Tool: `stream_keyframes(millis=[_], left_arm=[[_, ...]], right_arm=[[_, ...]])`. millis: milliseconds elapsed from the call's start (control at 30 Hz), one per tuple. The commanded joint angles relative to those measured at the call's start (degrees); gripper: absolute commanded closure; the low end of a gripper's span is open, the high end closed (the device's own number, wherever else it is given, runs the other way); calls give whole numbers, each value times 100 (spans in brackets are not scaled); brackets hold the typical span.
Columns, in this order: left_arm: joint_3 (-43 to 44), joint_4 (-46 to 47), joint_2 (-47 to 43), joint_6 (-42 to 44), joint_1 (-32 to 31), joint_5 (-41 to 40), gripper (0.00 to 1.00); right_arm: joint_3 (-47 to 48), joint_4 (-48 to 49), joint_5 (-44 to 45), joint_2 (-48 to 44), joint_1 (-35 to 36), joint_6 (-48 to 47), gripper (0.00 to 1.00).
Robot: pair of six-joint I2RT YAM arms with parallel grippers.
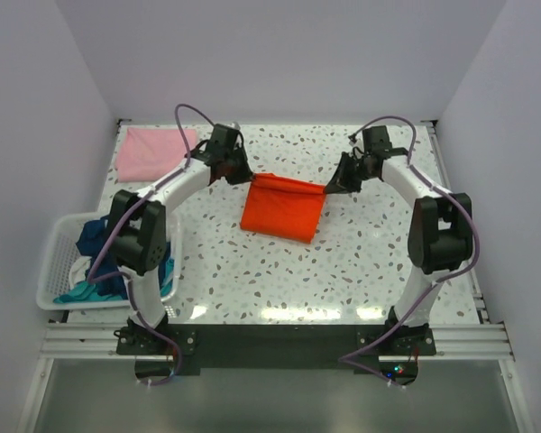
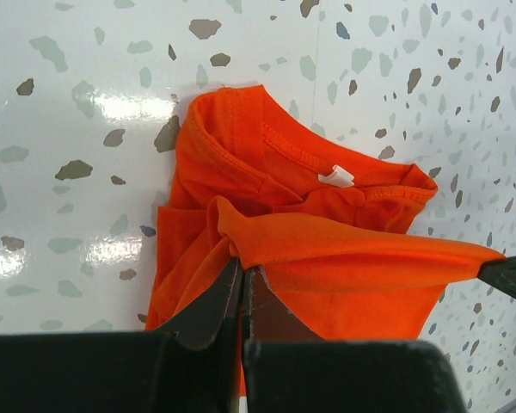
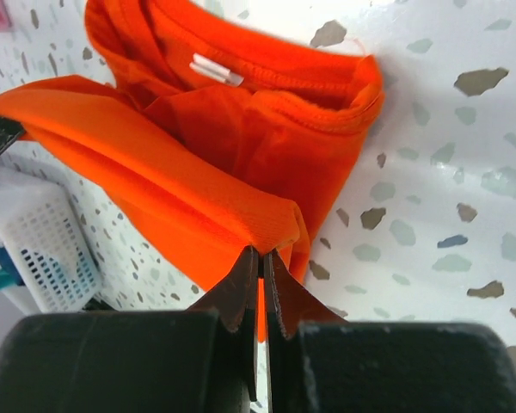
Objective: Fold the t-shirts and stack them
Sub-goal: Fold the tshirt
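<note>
The bright orange-red t-shirt point(image 1: 282, 207) lies mid-table, its far edge lifted between both grippers. My left gripper point(image 1: 249, 179) is shut on its left corner; in the left wrist view the jaws point(image 2: 242, 268) pinch the cloth point(image 2: 327, 249), collar and white label beyond. My right gripper point(image 1: 327, 187) is shut on the right corner; in the right wrist view the jaws point(image 3: 261, 255) pinch the folded edge point(image 3: 198, 198). A pale pink t-shirt point(image 1: 151, 152) lies folded at the far left. Dark blue and teal t-shirts point(image 1: 97, 248) sit in the basket.
A white slatted basket point(image 1: 59, 262) stands at the left edge beside the left arm; it also shows in the right wrist view point(image 3: 39, 241). White walls close in the speckled table point(image 1: 361, 262) on three sides.
</note>
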Motion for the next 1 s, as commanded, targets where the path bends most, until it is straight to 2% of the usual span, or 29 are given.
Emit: stream_keyframes(millis=[0,100,133,200,233,267,300,333,367,400,733,967], left_arm=[[399,229,177,204,121,-40,100],[540,202,397,204,147,-31,100],[575,185,449,204,165,-40,100],[698,167,581,204,174,-49,87],[751,150,634,221,174,-14,77],[830,141,643,230,182,-5,51],[856,132,635,248,174,22,38],[874,132,591,257,174,74,28],[874,132,547,248,165,66,4],[839,150,486,231,174,74,0],[-57,545,-411,151,-177,347,0],[196,791,10,125,-415,681,0]], right_arm=[[386,157,241,280,-107,-102,100],[562,262,179,562,-151,-93,100],[650,323,179,624,-160,-102,95],[782,324,92,825,-221,-154,92],[922,341,65,887,-239,-163,83],[993,324,4,923,-256,-189,67],[1159,272,-5,975,-256,-277,47],[1212,123,-40,976,-256,-295,17],[1239,78,-110,950,-248,-304,1],[1231,61,-232,836,-248,-330,1],[-509,798,-752,-676,-46,-102,1],[-721,1018,-787,-809,77,47,1]])
